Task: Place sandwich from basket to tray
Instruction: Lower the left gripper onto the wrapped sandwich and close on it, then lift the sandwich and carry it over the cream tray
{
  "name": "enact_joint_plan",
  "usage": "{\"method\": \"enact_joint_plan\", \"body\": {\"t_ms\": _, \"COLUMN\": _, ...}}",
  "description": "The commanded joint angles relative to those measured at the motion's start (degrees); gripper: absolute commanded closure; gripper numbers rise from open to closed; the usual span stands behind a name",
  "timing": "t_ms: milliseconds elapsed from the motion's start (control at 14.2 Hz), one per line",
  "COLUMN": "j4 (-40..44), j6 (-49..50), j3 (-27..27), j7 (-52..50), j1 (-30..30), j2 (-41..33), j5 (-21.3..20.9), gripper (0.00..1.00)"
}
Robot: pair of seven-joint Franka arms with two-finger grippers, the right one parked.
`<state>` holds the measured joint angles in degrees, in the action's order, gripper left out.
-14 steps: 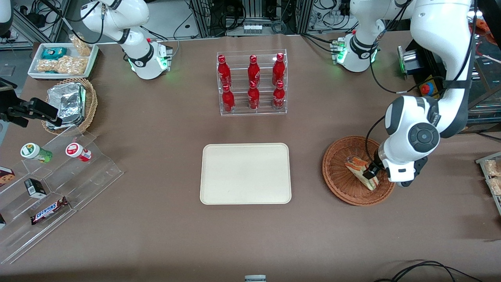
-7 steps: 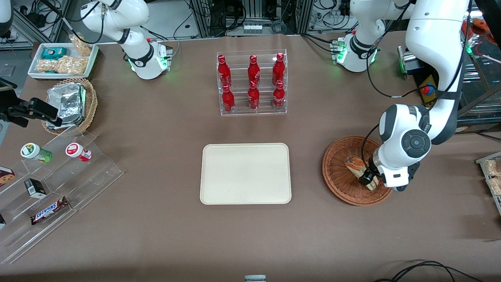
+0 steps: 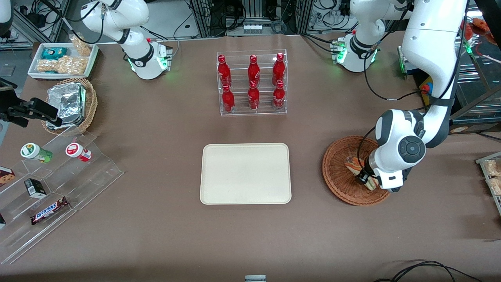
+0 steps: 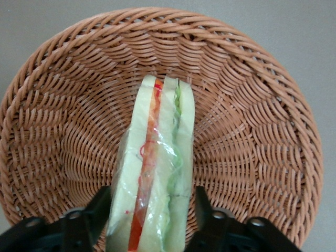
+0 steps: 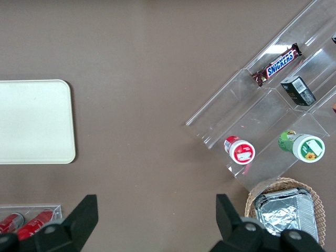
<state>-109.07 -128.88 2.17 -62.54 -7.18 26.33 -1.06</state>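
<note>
The sandwich (image 3: pixel 353 164), a clear-wrapped wedge with pale bread and red and green filling, lies on its edge in the reddish-brown wicker basket (image 3: pixel 339 174). My left gripper (image 3: pixel 364 179) is down in the basket, over the end of the sandwich nearer the front camera. In the left wrist view the sandwich (image 4: pixel 157 168) stands between the two black fingers (image 4: pixel 97 209) of the gripper (image 4: pixel 152 212). One finger is against the wrap; a thin strip of basket (image 4: pixel 58 131) shows beside the other. The gripper is open. The cream tray (image 3: pixel 245 173) lies bare beside the basket, toward the parked arm.
A clear rack of red bottles (image 3: pixel 252 83) stands farther from the front camera than the tray. At the parked arm's end are a stepped acrylic stand with snacks (image 3: pixel 54 188), a tan basket of foil packets (image 3: pixel 70 105) and a white bin (image 3: pixel 62 60).
The left arm has come lower and shifted a little toward the tray, bringing the gripper's fingers down around the sandwich. The sandwich and basket have not moved.
</note>
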Motion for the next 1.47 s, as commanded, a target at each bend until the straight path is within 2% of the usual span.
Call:
{"method": "enact_joint_plan", "body": {"t_ms": 0, "j4": 1.31, "j6": 3.09, "j3": -0.32, "j7": 2.68, "j1": -0.65, "j2": -0.58, "j5": -0.34, "gripper": 0.97}}
{"method": "enact_joint_plan", "body": {"t_ms": 281, "j4": 10.08, "j6": 17.58, "j3": 0.12, "j7": 7.08, "j1": -3.00, "j2": -1.29, "j5": -0.26, "gripper": 1.00}}
{"method": "enact_joint_plan", "body": {"t_ms": 421, "j4": 11.86, "j6": 18.05, "j3": 0.38, "j7": 9.26, "j1": -5.03, "j2": -1.37, "j5": 0.01, "gripper": 1.00}}
{"method": "enact_joint_plan", "body": {"t_ms": 561, "j4": 15.36, "j6": 17.78, "j3": 3.26, "j7": 21.96, "j1": -5.91, "j2": -0.24, "j5": -0.08, "gripper": 0.99}}
{"method": "enact_joint_plan", "body": {"t_ms": 772, "j4": 22.48, "j6": 17.52, "j3": 9.32, "j7": 26.86, "j1": -6.18, "j2": 5.02, "j5": -2.00, "gripper": 0.95}}
{"method": "enact_joint_plan", "body": {"t_ms": 912, "j4": 26.52, "j6": 14.55, "j3": 14.42, "j7": 25.81, "j1": -6.44, "j2": 9.59, "j5": -3.33, "gripper": 0.96}}
{"method": "enact_joint_plan", "body": {"t_ms": 1053, "j4": 29.69, "j6": 10.07, "j3": 14.53, "j7": 21.35, "j1": -11.78, "j2": 13.90, "j5": -4.03, "gripper": 0.96}}
{"method": "enact_joint_plan", "body": {"t_ms": 1263, "j4": 40.22, "j6": 9.70, "j3": 14.35, "j7": 10.63, "j1": -17.41, "j2": 22.33, "j5": -10.52, "gripper": 0.97}}
{"method": "enact_joint_plan", "body": {"t_ms": 1404, "j4": 44.80, "j6": 9.61, "j3": 14.27, "j7": 7.10, "j1": -20.50, "j2": 25.95, "j5": -11.33, "gripper": 0.97}}
